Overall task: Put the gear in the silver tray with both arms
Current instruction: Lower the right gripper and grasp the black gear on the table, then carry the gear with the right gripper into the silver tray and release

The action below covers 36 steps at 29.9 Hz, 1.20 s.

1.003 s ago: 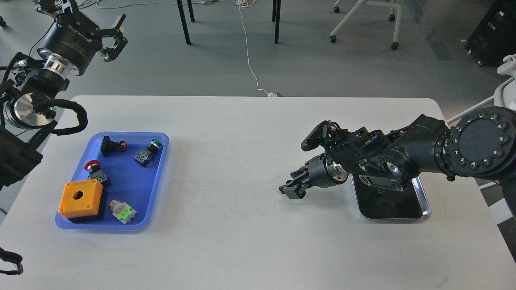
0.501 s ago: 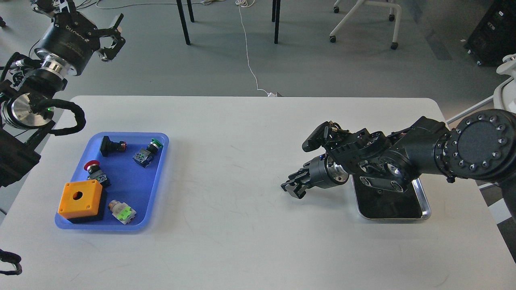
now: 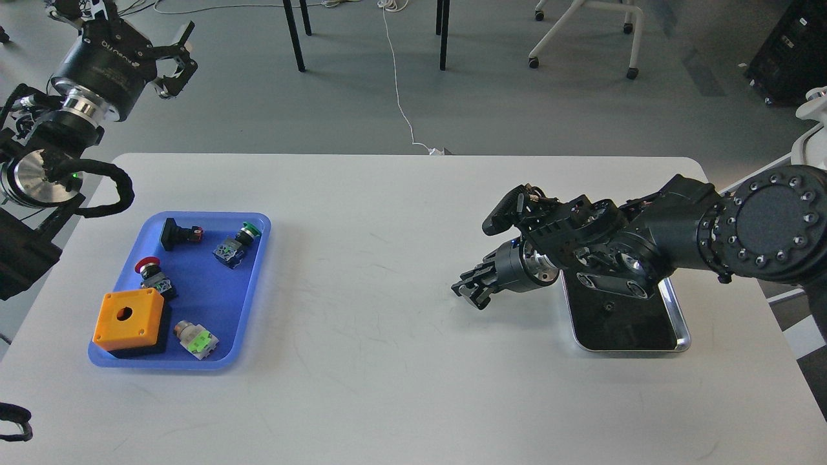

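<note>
The silver tray (image 3: 680, 329) lies at the right of the white table, its dark bottom bare, its far end under my right arm. My right gripper (image 3: 470, 292) hangs just above the table, left of the tray; it is dark and its fingers are nearly closed. My left gripper (image 3: 173, 59) is raised high beyond the table's far left corner, its fingers spread and empty. The blue plastic tray (image 3: 255, 284) at the left holds an orange box (image 3: 128, 318), a red push button (image 3: 150, 269), a green push button (image 3: 236, 244), a black switch (image 3: 177, 232) and a lime-green part (image 3: 197, 340).
The white table (image 3: 387, 361) has rounded corners. Beyond its far edge a white cable (image 3: 402, 110) runs over the floor, with black table legs (image 3: 294, 35) and a chair base (image 3: 581, 32) further back.
My right gripper has risen slightly and drawn a little to the right, towards the silver tray. My left arm has drifted slightly to the left. The things in the blue tray have not moved.
</note>
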{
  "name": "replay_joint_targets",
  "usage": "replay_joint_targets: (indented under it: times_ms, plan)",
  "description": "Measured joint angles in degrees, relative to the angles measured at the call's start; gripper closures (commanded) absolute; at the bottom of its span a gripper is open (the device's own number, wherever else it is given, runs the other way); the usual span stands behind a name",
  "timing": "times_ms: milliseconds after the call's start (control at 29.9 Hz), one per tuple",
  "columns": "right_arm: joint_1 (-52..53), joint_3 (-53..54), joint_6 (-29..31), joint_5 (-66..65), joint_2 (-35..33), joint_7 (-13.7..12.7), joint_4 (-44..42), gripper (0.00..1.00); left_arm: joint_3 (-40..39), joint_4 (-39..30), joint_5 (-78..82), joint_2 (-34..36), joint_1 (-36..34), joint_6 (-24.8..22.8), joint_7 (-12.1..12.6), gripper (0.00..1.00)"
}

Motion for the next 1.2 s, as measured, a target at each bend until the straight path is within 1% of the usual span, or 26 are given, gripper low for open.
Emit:
replay_joint_targets:
  times_ms: [267, 334, 401, 568, 668, 802, 936, 1036, 1203]
  plan:
    - [6.54, 0.35, -0.04, -0.47, -0.09, 0.01, 2.56, 0.82, 0.00, -0.12, 0.00, 0.58, 0.00, 0.28, 0.00, 0.02]
    - [7.99, 0.35, -0.04, -1.18, -1.76, 0.01, 4.06, 0.82, 0.02, -0.89, 0.00, 0.64, -0.01, 0.51, 0.00, 0.02]
    - [9.01, 0.44, -0.01, -1.60, -5.27, 0.01, 5.90, 0.82, 0.05, -1.75, 0.00, 0.74, -0.02, 0.70, 0.00, 0.02]
    - [10.42, 0.55, 0.01, -4.36, -16.42, 0.00, 11.24, 0.82, 0.09, -2.80, 0.00, 1.16, -0.11, 0.80, 0.00, 0.02]
    - [9.51, 0.62, 0.01, -7.76, -23.46, -0.01, 12.03, 0.82, 0.15, -2.87, 0.00, 1.30, -0.11, 0.81, 0.00, 0.02]
    - [5.39, 0.72, 0.00, -9.19, -29.35, -0.01, 10.98, 0.82, 0.47, -2.90, 0.00, 1.38, -0.11, 0.81, 0.00, 0.02]
    - [-0.17, 2.02, -1.41, -9.35, -30.73, -0.01, 7.74, 0.82, 0.69, -3.15, 0.00, 1.25, -0.11, 0.89, 0.00, 0.02]
    - [-3.34, 3.41, -2.60, -9.35, -30.77, 0.00, 6.01, 0.81, 0.78, -4.12, 0.00, 1.15, -0.07, 1.45, 0.07, 0.02]
    - [-7.71, 4.03, -2.92, -9.35, -29.96, 0.00, 1.75, 0.81, 0.80, -4.97, 0.07, 1.08, 0.09, 2.17, 0.16, 0.02]
